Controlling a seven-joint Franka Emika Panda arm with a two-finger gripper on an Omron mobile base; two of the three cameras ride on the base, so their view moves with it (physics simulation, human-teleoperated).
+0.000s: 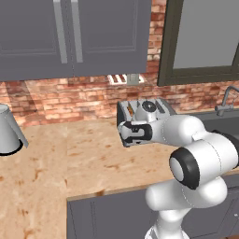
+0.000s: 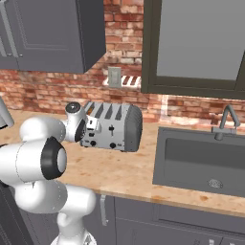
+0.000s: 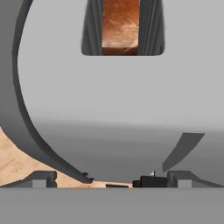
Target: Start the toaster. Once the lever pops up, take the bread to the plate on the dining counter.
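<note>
Hand view: gripper (image 3: 109, 183) wide open, empty, over the toaster (image 3: 113, 100); bread (image 3: 120, 26) looks golden-brown and solid, so pinch its top edge.

Definitely looking at a home kitchen here — rendered, not real. A red brick backsplash (image 2: 48, 91) is running behind a tan stone-look countertop (image 1: 70, 154), with grey cabinets (image 1: 70, 37) hanging above and more sitting below. A dark sink (image 2: 201, 162) with a faucet (image 2: 225, 122) is sitting under a window (image 2: 201, 43), a silver toaster (image 2: 117, 127) is parked on the counter near a wall outlet (image 2: 114, 76) — and a metal kettle-looking thing (image 1: 9, 130) is peeking in at the left.
</note>
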